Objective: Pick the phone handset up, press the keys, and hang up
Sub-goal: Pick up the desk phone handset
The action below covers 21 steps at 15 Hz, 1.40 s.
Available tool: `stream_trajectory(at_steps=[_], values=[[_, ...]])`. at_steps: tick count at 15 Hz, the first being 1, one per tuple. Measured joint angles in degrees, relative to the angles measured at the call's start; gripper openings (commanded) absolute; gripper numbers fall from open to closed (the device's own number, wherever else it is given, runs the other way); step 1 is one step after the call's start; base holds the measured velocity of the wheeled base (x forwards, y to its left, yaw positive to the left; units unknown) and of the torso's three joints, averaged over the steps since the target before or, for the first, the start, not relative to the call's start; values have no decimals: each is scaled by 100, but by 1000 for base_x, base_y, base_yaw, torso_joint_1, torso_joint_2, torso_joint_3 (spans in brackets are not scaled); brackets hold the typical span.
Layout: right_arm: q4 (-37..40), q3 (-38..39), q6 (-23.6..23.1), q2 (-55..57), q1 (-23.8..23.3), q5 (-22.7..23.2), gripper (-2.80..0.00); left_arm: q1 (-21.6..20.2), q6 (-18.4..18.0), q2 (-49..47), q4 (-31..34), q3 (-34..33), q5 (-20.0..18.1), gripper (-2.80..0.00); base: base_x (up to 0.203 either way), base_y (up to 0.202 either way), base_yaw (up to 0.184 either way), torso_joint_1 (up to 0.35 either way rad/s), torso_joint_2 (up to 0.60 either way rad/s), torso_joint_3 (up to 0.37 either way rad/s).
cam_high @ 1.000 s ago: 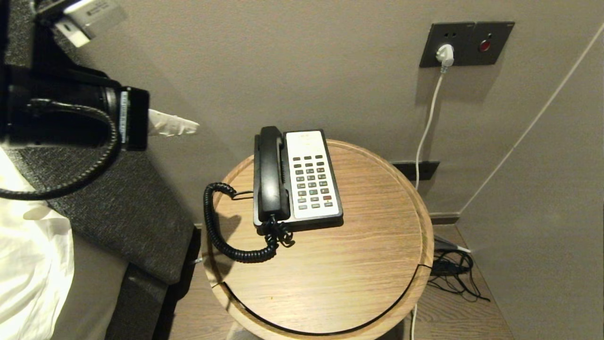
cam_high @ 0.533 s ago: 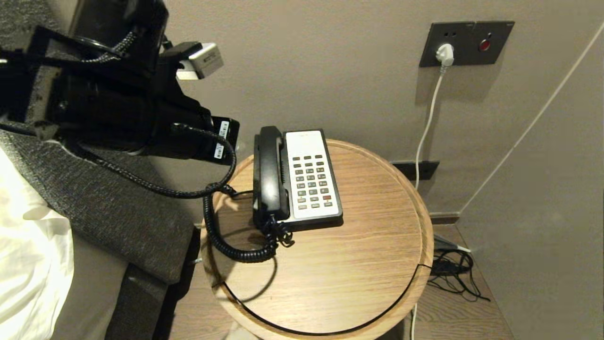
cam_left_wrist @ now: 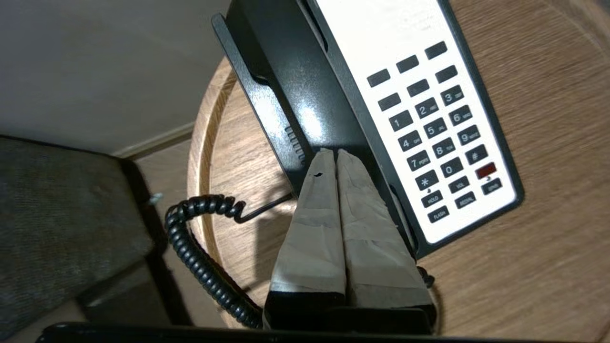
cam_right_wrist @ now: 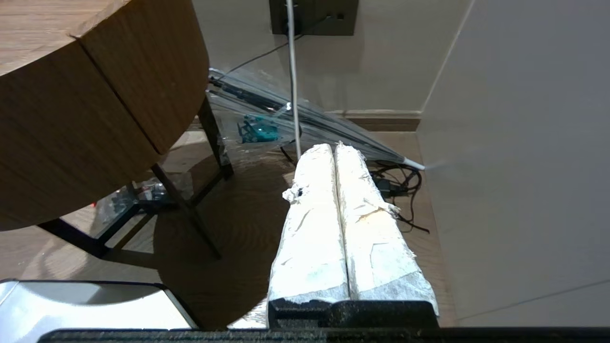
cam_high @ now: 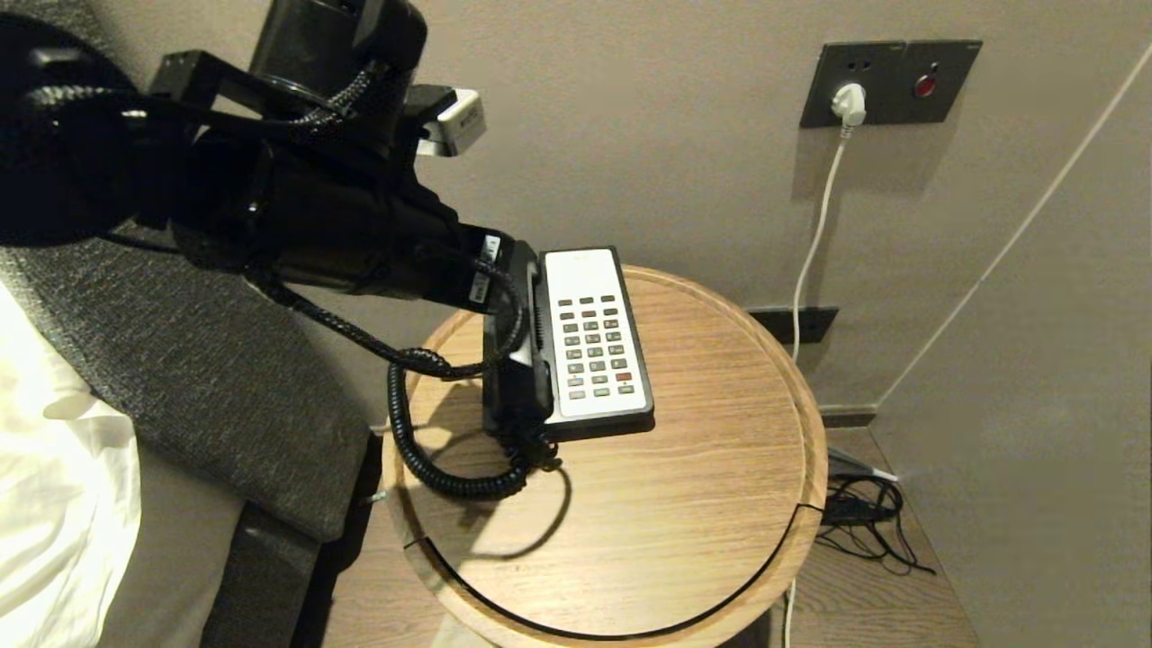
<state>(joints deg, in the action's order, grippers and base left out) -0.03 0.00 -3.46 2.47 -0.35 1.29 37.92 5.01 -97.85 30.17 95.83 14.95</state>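
A round wooden worktop point(cam_high: 684, 504) stands against a beige wall beside a grey upholstered bed. The phone handset point(cam_left_wrist: 305, 119) lies in the cradle of the phone base point(cam_high: 594, 337) near the worktop's back-left edge. The left hand point(cam_left_wrist: 332, 155), fingers pressed together, hovers over its middle. The right hand point(cam_right_wrist: 332, 147), fingers together, hangs beside the worktop at about its height.

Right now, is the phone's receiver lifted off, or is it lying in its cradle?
In its cradle. The phone handset lies flat along the phone base, beside the keys. The left claw, shut, is above it, gripping nothing.
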Motion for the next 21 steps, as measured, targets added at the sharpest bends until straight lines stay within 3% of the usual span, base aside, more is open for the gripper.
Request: stream_trajectory(at_steps=[3, 4, 5, 11, 14, 17, 19, 21], values=[[-4, 0, -1, 0, 0, 0, -280, 92, -13, -147, 100, 87, 528, -280, 0, 0, 0, 0, 0, 0], [-4, 0, 0, 0, 0, 2, -280, 174, -17, -177, 103, 94, 576, -59, 0, 0, 0, 0, 0, 0], [-3, 0, -1, 0, 0, 0, -280, 242, -24, -216, 109, 94, 632, 0, 0, 0, 0, 0, 0, 0], [-4, 0, -1, 0, 0, -2, -280, 471, 96, -422, 94, 328, 794, 0, 0, 0, 0, 0, 0, 0], [-4, 0, 0, 0, 0, 0, -280, 557, 871, -526, 169, 415, 1137, 0, 0, 0, 0, 0, 0, 0], [-4, 0, 0, 0, 0, -2, -280, 608, 1511, -601, 749, 458, 1687, 0, 0, 0, 0, 0, 0, 0], [-4, 0, -1, 0, 2, 0, -280, 658, 1882, -619, 981, 585, 1724, 0, 0, 0, 0, 0, 0, 0], [-4, 0, -1, 0, 2, 0, -280, 658, 2019, -634, 1139, 590, 1713, 0, 0, 0, 0, 0, 0, 0]])
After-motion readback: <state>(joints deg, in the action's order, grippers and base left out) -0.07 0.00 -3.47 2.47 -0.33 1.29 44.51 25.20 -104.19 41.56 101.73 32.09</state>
